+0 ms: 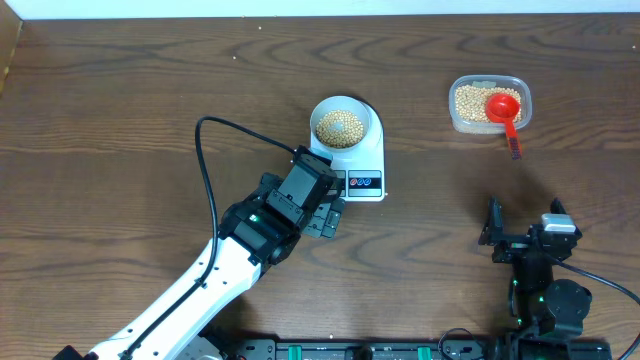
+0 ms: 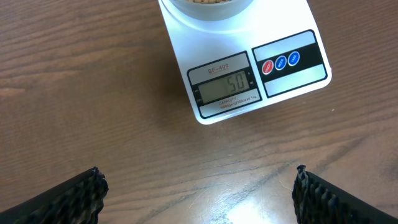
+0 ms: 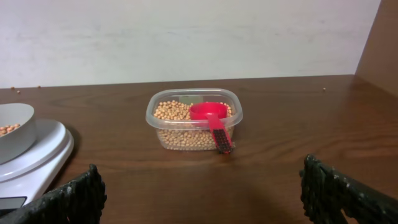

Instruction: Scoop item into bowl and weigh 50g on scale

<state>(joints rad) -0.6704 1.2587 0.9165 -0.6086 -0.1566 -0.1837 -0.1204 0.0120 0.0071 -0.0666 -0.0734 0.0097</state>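
The pale bowl (image 1: pixel 342 123) holds tan beans (image 1: pixel 340 126) and stands on the white scale (image 1: pixel 370 170). In the left wrist view the scale (image 2: pixel 249 68) shows a display reading 50 (image 2: pixel 225 90), with the bowl's edge (image 2: pixel 208 6) at the top. My left gripper (image 1: pixel 330 215) (image 2: pixel 198 193) is open and empty, just in front of the scale. My right gripper (image 1: pixel 525 228) (image 3: pixel 202 190) is open and empty at the front right. The bowl (image 3: pixel 13 130) and scale (image 3: pixel 37 155) show at the left of the right wrist view.
A clear plastic tub (image 1: pixel 489 103) of beans stands at the back right, with a red scoop (image 1: pixel 505 112) resting in it, handle over the near rim. The tub (image 3: pixel 194 121) and scoop (image 3: pixel 211 121) face the right gripper. A black cable (image 1: pixel 205 165) loops left of the scale.
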